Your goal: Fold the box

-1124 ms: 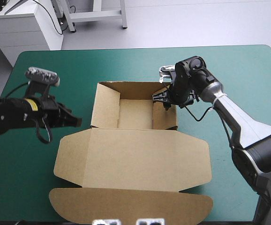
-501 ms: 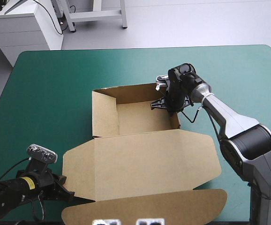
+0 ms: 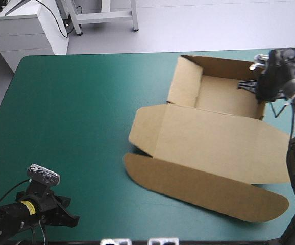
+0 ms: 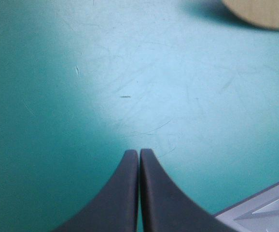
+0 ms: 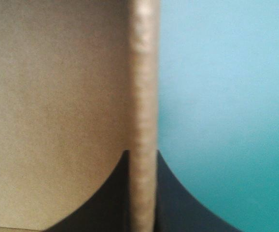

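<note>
Box [image 3: 209, 143] farther right, within right end effector [image 3: 259, 92]

The teal-green table cover [image 3: 76, 112] lies flat, with faint scratches.

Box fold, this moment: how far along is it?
Done: the box has its tray walls raised. In hand: the right gripper is shut on the tray's right wall; the left gripper, shut and empty, hovers over bare teal-green cover, apart from the box. Left: the lid and its rounded flap lie flat, unfolded.
</note>
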You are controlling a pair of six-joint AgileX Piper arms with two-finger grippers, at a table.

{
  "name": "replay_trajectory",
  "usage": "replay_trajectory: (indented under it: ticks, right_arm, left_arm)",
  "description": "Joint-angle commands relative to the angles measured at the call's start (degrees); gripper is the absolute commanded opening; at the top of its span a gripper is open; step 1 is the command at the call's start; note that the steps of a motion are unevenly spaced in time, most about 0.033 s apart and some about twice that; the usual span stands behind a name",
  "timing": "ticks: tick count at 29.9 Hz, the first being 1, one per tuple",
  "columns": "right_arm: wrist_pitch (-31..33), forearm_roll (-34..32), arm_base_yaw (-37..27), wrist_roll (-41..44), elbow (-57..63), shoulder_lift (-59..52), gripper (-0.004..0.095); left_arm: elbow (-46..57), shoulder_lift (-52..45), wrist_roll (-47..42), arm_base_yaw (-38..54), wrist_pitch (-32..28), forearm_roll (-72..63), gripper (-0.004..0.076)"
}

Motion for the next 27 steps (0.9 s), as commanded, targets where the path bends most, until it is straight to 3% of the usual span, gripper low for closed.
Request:
replay_trajectory:
  ticks: [1, 8, 16, 18, 21, 24, 27]
  right_arm:
    - [1.28, 0.51, -9.32, -0.01, -1.43, -3.93, -0.0018]
    - [0.3, 1.01, -22.73, 1.25, -1.43, -0.96, -0.0018]
    - [-0.13, -1.05, -24.8, -0.54, -1.43, 4.06, -0.0008]
    - [0.39, -2.77, -24.22, -0.89, -1.43, 4.36, 0.0043]
    - [1.32, -6.68, -23.53, -1.17, -1.43, 4.47, 0.0206]
    - [1.32, -4.37, -23.53, -3.19, -1.43, 3.96, 0.0352]
    - [1.32, -2.06, -23.53, -8.13, -1.82, 3.21, 0.0382]
  left_arm:
    - [-1.47, 0.31, 0.09, -0.09, -1.77, -1.01, -0.0008]
    - [-1.47, 0.31, -0.52, -0.09, 0.04, -1.4, -0.0008]
    - [-1.47, 0.31, -0.52, -0.09, 2.48, -1.87, -0.0008]
    - [-1.47, 0.31, -0.52, -0.09, 2.74, -1.87, -0.0008]
    - [-1.47, 0.31, -0.52, -0.09, 2.74, -1.87, -0.0008]
    - [-1.47, 0.31, -0.52, -0.09, 2.89, -1.87, -0.0008]
    - [-1.47, 0.31, -0.52, -0.09, 3.32, -2.0, -0.0008]
